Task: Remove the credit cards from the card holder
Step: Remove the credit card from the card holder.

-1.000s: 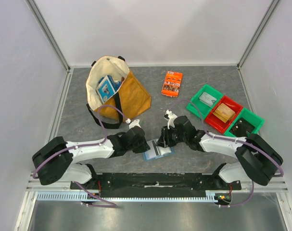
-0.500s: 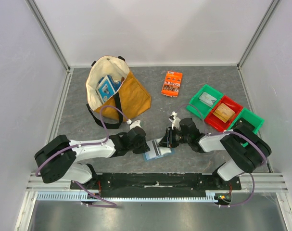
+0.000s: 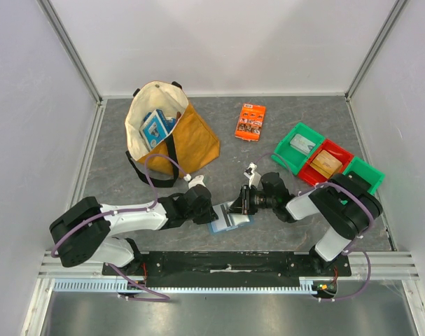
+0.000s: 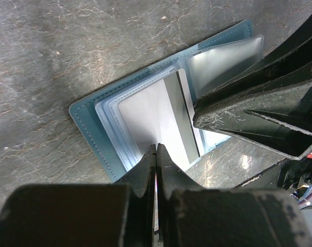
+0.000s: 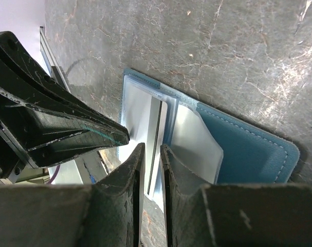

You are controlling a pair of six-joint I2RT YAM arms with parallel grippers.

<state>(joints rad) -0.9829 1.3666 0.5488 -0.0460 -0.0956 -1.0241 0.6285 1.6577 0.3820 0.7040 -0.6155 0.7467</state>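
Card holder (image 3: 230,218) is lying open on bench (image 3: 310,112). Left end effector (image 4: 156,149), clenched empty, is pinning it. Right end effector (image 5: 152,149), jaws slightly apart, is straddling the exposed edge of the credit card (image 4: 156,116); likely stiff, light, slick.

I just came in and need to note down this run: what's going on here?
Both arms are working over the open card holder at the near edge of the table. The left gripper is shut, tips down on the holder's clear sleeves. The right gripper, jaws a narrow gap apart, straddles the edge of a dark-striped card in the holder. That card is not out yet.
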